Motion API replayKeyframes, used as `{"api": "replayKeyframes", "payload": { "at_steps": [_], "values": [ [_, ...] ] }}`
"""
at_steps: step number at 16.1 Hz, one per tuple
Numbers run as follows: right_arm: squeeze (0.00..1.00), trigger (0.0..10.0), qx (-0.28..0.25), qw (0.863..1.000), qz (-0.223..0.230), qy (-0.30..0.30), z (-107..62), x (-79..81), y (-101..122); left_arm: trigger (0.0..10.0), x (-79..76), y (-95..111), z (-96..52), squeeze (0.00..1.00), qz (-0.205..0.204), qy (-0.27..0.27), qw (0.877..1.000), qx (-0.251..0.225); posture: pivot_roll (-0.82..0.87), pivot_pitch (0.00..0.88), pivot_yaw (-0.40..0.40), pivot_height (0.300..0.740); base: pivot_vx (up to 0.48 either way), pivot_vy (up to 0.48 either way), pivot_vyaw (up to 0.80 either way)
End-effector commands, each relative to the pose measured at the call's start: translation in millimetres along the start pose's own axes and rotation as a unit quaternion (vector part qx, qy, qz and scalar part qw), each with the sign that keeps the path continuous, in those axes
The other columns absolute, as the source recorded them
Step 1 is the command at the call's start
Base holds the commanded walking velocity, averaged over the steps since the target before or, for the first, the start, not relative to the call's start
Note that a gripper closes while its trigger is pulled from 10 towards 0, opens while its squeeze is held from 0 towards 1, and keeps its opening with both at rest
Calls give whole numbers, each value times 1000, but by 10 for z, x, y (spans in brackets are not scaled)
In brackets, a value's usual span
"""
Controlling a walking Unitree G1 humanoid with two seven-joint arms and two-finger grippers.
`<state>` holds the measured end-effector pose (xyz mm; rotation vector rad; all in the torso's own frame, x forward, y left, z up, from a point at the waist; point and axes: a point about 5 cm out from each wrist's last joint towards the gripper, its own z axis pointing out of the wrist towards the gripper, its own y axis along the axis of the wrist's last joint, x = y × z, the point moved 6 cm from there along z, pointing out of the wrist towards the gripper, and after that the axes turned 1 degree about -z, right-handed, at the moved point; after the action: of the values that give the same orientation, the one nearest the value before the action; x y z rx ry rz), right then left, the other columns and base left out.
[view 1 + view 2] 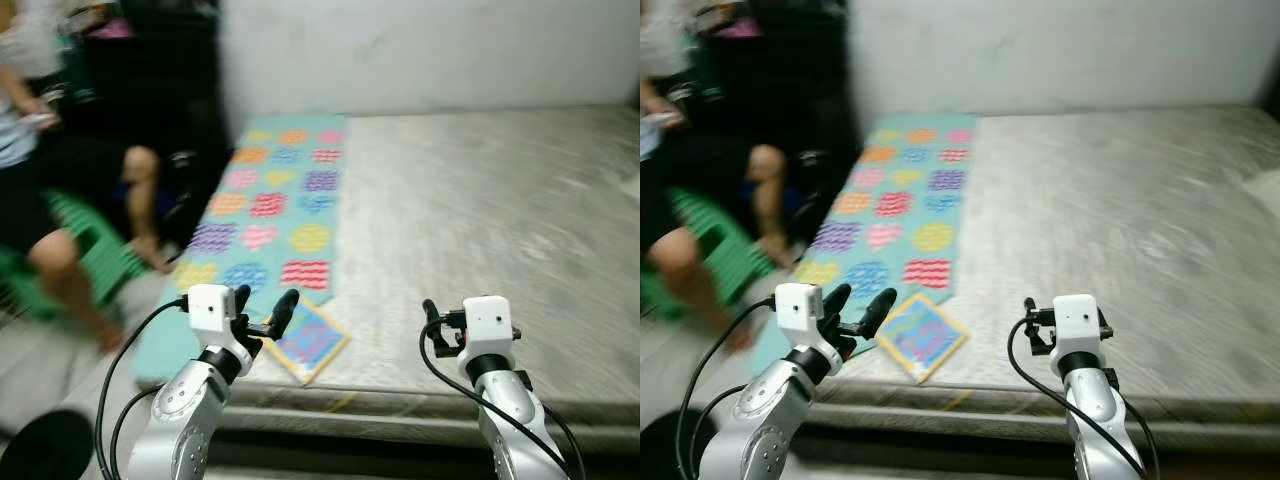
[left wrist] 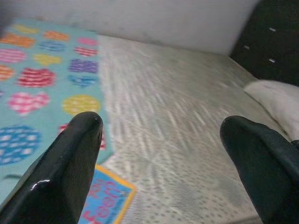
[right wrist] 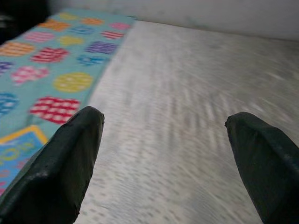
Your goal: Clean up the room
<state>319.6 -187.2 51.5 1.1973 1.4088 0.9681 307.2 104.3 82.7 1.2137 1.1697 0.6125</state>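
A grey bare mattress (image 1: 480, 220) lies before me. Along its left side runs a teal blanket (image 1: 275, 200) patterned with coloured hearts and circles. A small square picture book (image 1: 308, 340) with a yellow border rests at the mattress's near edge, partly on the blanket's end. My left gripper (image 1: 263, 305) hovers open just left of the book, at the bed's near corner. My right gripper (image 3: 164, 116) is open over the near edge of the mattress, with nothing between its fingers; the book (image 3: 14, 149) lies off to its left.
A person (image 1: 40, 180) sits on a green stool (image 1: 95, 245) on the floor left of the bed. A white pillow (image 2: 275, 98) lies at the mattress's right edge, by the dark headboard (image 2: 271, 42). A black round object (image 1: 45, 450) is near my left foot.
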Motion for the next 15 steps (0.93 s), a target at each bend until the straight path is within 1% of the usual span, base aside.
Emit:
{"api": "replayKeyframes", "payload": {
  "at_steps": [1, 8, 15],
  "values": [
    [0, 10000, -3, 1000, 2, -1, 3, -13, 24, 10000, -15, 23, 9, 0, 4, -5, 1000, -1, -144, 0, 77, 740, 0, 0, -800],
    [0, 10000, -3, 1000, 4, -1, 0, -10, 21, 10000, -19, 19, 7, 0, 3, -5, 1000, -1, -146, 0, 78, 740, 0, 0, -792],
    [0, 10000, -5, 1000, 2, 1, 3, -10, 25, 10000, -26, 22, 9, 0, 2, -7, 1000, -3, -144, 0, 75, 740, 0, 0, 0]
  ]
}}
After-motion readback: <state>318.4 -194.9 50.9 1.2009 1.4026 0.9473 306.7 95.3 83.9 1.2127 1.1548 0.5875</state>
